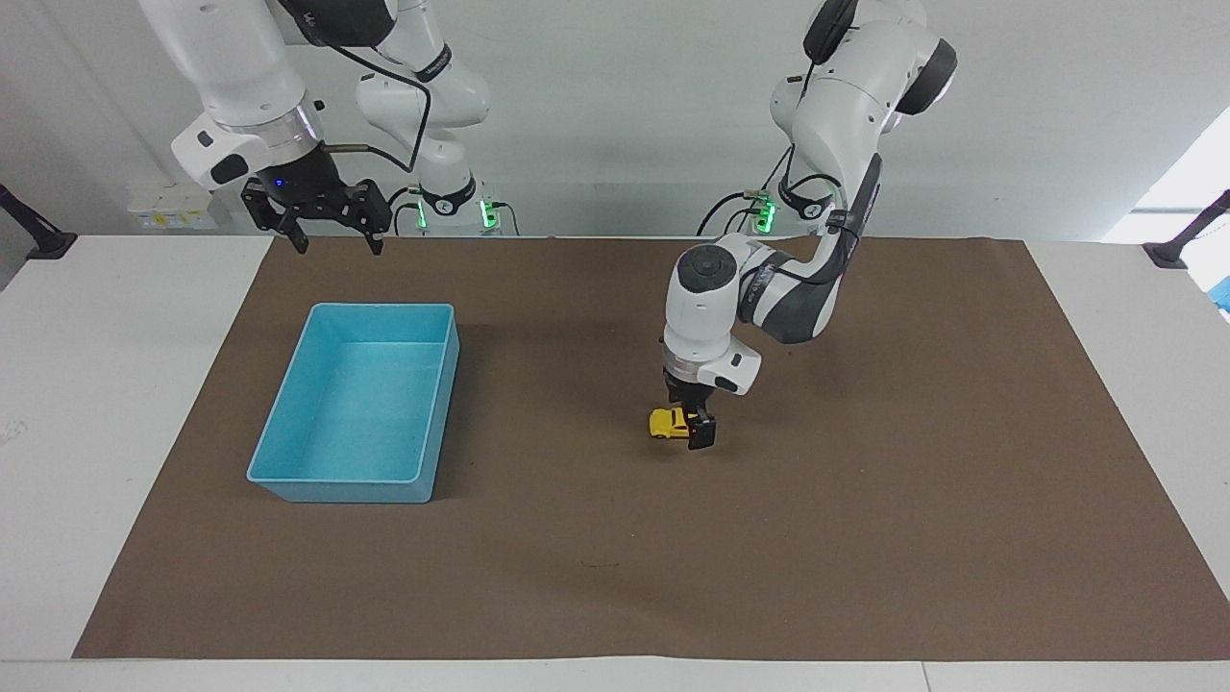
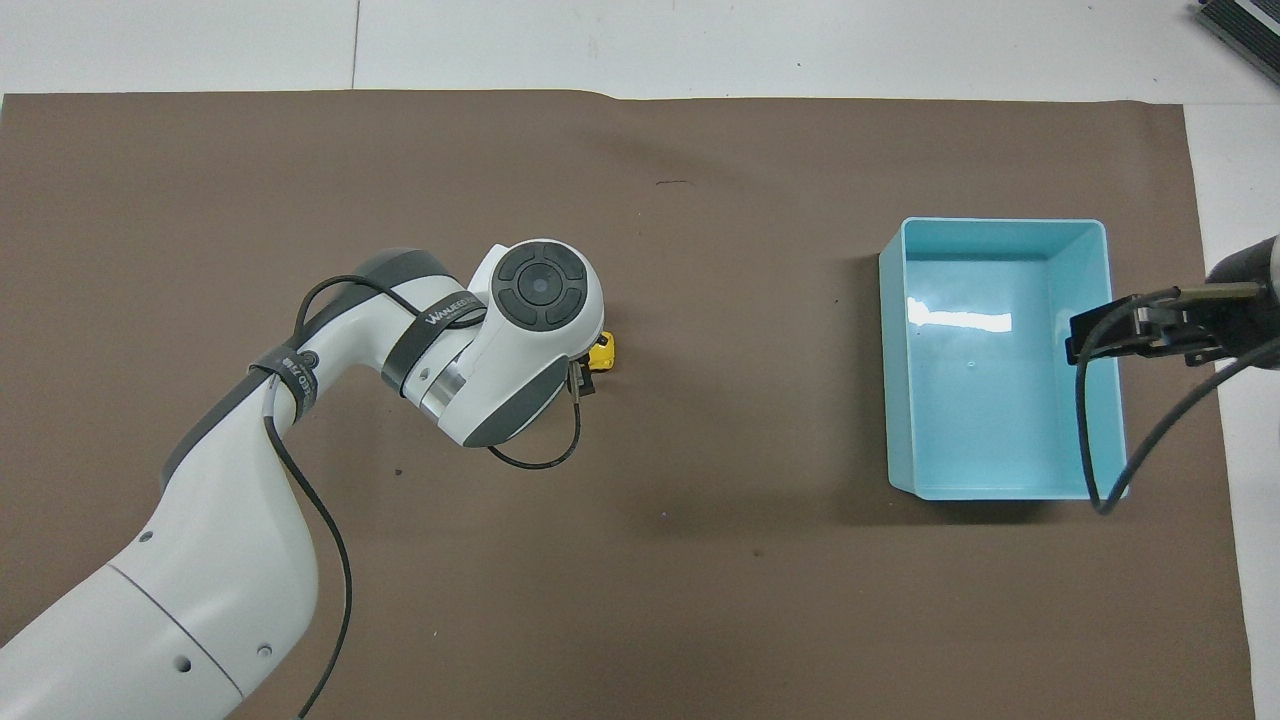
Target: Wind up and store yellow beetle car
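Right gripper [image 1: 330, 234] waited spread high over the side of the blue bin [image 1: 357, 408]. Left gripper [image 1: 694, 430] was down straddling the yellow beetle car [image 1: 665, 423] mid-tabletop; can't tell if pinched. Winding and storing remained; bin empty.

Car [image 1: 667, 423] mid-mat [image 1: 865, 538], left hand [image 1: 694, 428] down on it, bin [image 1: 288, 461] toward right arm's end, right hand [image 1: 330, 231] waiting near bin

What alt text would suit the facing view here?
The left gripper is down at the yellow beetle car on the brown mat. The empty blue bin sits toward the right arm's end, where the right gripper waits, open.
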You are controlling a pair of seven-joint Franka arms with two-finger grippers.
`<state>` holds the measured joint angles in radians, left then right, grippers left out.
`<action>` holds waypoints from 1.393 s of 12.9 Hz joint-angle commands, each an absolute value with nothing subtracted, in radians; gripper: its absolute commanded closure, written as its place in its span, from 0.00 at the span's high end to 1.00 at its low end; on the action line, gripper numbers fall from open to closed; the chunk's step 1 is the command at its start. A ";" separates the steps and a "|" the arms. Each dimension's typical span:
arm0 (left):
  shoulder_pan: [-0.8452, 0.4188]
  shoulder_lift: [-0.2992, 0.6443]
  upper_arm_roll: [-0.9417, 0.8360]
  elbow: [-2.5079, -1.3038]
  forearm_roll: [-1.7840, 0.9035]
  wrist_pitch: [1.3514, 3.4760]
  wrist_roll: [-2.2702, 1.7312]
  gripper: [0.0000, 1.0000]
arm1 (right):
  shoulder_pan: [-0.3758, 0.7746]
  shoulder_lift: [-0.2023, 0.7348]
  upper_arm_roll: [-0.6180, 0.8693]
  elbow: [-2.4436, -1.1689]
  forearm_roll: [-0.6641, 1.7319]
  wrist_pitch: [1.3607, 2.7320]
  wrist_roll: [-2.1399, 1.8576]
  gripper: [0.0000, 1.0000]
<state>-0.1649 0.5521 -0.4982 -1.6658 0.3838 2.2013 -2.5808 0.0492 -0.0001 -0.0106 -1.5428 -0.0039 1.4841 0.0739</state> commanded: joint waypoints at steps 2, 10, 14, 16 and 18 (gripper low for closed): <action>-0.155 0.554 -0.508 -1.675 0.399 2.186 -2.540 0.97 | 0.038 0.002 -0.011 -1.542 0.021 1.486 0.055 1.00; -0.147 0.552 -0.508 -1.690 0.397 2.186 -2.499 0.09 | 0.038 0.002 -0.011 -1.542 0.021 1.486 0.055 1.00; -0.132 0.548 -0.506 -1.715 0.397 2.187 -2.455 0.10 | 0.038 0.002 -0.011 -1.542 0.021 1.486 0.055 1.00; -0.112 0.545 -0.506 -1.735 0.397 2.189 -2.425 0.10 | 0.038 0.002 -0.011 -1.542 0.021 1.486 0.055 1.00; -0.094 0.543 -0.496 -1.740 0.397 2.189 -2.395 0.12 | 0.038 0.002 -0.011 -1.542 0.021 1.486 0.055 1.00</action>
